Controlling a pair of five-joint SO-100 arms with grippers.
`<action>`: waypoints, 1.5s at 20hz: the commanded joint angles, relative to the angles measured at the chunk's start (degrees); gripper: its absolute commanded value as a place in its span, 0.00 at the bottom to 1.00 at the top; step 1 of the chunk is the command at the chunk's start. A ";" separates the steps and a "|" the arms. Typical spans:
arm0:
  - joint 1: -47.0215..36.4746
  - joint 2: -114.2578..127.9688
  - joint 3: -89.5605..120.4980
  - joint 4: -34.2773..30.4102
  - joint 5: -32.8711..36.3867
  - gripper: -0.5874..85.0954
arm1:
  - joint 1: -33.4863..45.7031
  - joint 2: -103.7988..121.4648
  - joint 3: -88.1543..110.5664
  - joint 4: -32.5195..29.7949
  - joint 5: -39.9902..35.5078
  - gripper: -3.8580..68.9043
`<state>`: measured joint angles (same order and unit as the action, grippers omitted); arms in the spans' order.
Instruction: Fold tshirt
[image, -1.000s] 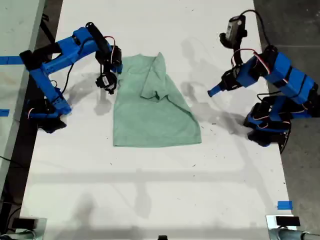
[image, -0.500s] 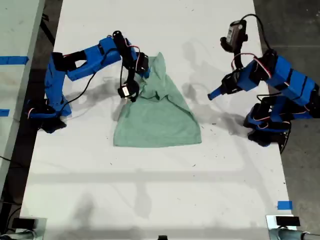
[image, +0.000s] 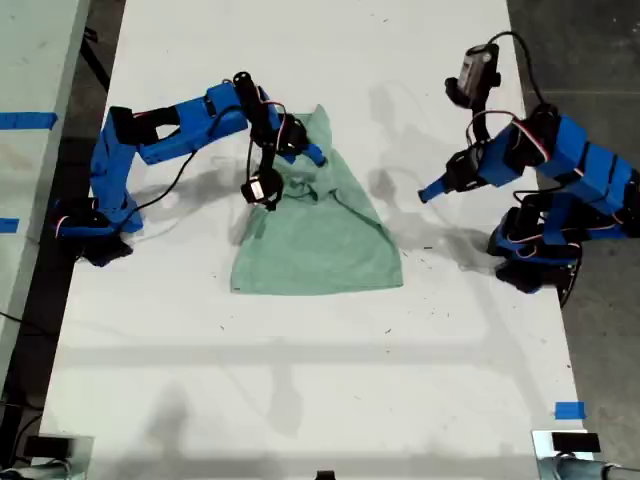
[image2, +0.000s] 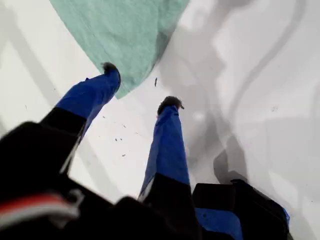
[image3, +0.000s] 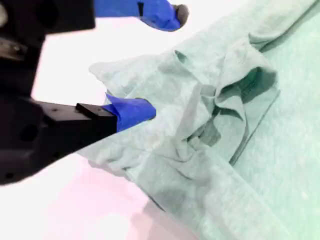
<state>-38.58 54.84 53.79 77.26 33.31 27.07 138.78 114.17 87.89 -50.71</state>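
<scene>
The pale mint-green tshirt (image: 320, 240) lies on the white table (image: 300, 380), flat at its lower part and bunched into folds near its top (image3: 215, 100). My second gripper (image: 300, 152) (image3: 155, 62), on the arm at the exterior view's left, hovers open over that bunched cloth, with one blue finger (image3: 132, 112) down on the fabric. My first gripper (image: 428, 191) (image2: 140, 85), on the arm at the exterior view's right, is open and empty above bare table. Its fingertips (image2: 111, 67) sit well above the table, away from the tshirt (image2: 125, 35).
Blue tape marks sit at the exterior view's left edge (image: 25, 120) and lower right (image: 568, 410). Dark floor (image: 590, 60) borders the table on the exterior view's right. A second surface (image: 35, 60) lies past the table at that view's left. Both arm bases stand at the table's sides.
The second arm swept from the tshirt's edge at the exterior view's left to over the shirt, pushing that side inward and bunching it. The first arm barely moved.
</scene>
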 joint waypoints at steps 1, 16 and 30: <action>1.85 14.41 -0.44 6.50 -0.26 0.31 | -1.93 1.85 -1.05 0.26 0.70 0.32; 23.20 60.47 60.38 -1.49 -28.21 0.31 | -10.90 -14.41 3.52 -12.92 2.64 0.52; 23.73 60.73 62.58 -2.29 -29.36 0.30 | -9.14 -40.87 9.76 -34.45 4.75 0.25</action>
<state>-15.29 112.32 116.63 75.94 4.39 17.23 98.17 125.51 54.67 -46.41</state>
